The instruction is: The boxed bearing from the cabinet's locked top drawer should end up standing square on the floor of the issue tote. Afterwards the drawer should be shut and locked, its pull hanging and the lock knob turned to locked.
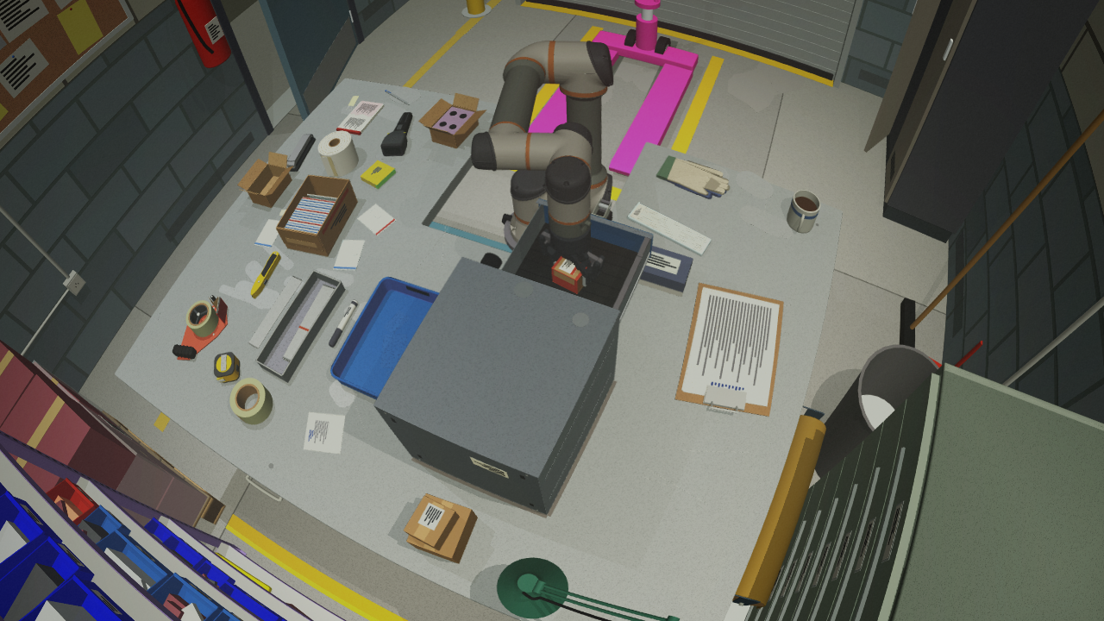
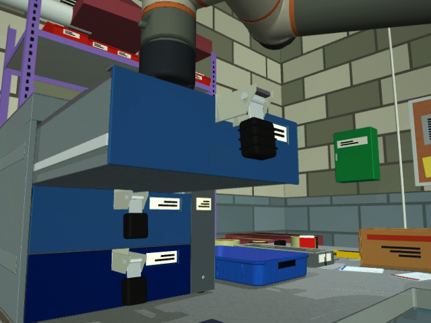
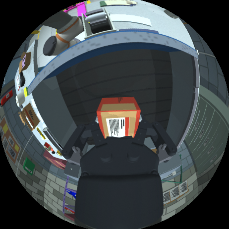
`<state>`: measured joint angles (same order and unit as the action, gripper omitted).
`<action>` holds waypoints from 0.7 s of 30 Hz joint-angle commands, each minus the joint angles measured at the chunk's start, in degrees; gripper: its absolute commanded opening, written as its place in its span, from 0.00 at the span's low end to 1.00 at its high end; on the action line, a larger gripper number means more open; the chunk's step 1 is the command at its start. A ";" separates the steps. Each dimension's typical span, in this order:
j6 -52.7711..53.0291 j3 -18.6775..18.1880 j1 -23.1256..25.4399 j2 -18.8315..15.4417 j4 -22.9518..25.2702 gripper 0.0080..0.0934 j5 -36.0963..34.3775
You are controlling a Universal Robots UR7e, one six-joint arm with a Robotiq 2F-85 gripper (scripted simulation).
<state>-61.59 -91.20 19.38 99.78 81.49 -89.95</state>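
The boxed bearing (image 1: 567,274) (image 3: 118,116) stands on the dark floor of the cabinet's (image 1: 502,371) pulled-out top drawer (image 1: 583,262) (image 2: 167,125). It is an orange-red carton with a white barcode label. My gripper (image 3: 118,135) is lowered into the drawer and I grip the boxed bearing between my fingers. The drawer's black pull (image 2: 257,138) hangs on its blue front. The blue issue tote (image 1: 384,334) (image 2: 259,264) sits empty on the table against the cabinet's left side.
An open carton of files (image 1: 316,214) stands left of the tote, with a grey tray (image 1: 299,324), a marker (image 1: 343,323) and tape rolls (image 1: 251,399) nearby. A clipboard (image 1: 732,347) lies right of the cabinet. A small carton (image 1: 440,527) lies behind the cabinet.
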 commanded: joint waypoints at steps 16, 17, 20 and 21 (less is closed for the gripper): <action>-0.01 -0.04 -0.04 -0.01 -0.12 0.28 -0.18; -0.01 -0.05 -0.04 -0.02 -0.12 0.25 -0.18; -0.01 -0.05 -0.04 -0.02 -0.14 0.18 -0.20; -0.01 -0.06 -0.05 -0.02 -0.15 0.16 -0.21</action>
<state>-61.59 -91.21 19.38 99.79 81.49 -89.95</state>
